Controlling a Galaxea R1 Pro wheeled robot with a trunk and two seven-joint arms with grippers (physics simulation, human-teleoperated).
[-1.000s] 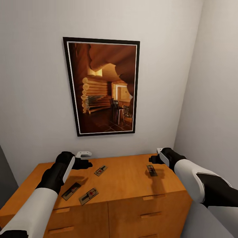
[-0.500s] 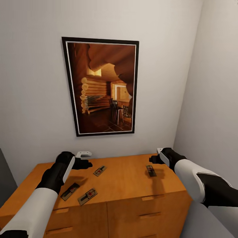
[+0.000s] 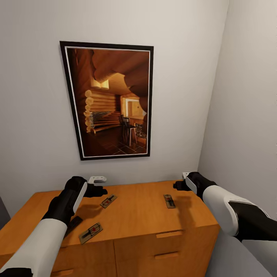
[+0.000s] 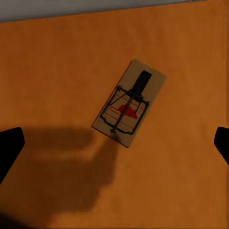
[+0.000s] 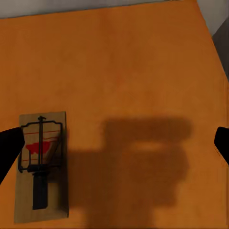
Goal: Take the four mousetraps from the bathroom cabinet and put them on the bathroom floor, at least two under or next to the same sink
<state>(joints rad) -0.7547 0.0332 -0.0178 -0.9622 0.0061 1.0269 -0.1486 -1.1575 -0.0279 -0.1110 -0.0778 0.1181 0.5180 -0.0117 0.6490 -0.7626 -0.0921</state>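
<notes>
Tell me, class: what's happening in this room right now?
A two-armed robot faces an orange wooden cabinet with mousetraps on top. Its left hand hovers open above one mousetrap; its right hand hovers open beside another. A third trap lies near the front edge. None is grasped yet.

I see the cabinet (image 3: pixel 138 215) against the far wall, its flat orange-brown top bare apart from the traps. On it I count four mousetraps. One (image 3: pixel 108 201) lies left of centre toward the far edge, tilted. One (image 3: pixel 168 201) lies right of centre, well apart from the rest. One (image 3: pixel 90 232) sits at the near left, close to the front edge, angled. The fourth (image 3: pixel 74 224) is just left of that, mostly hidden by my left arm. All lie flat.
</notes>
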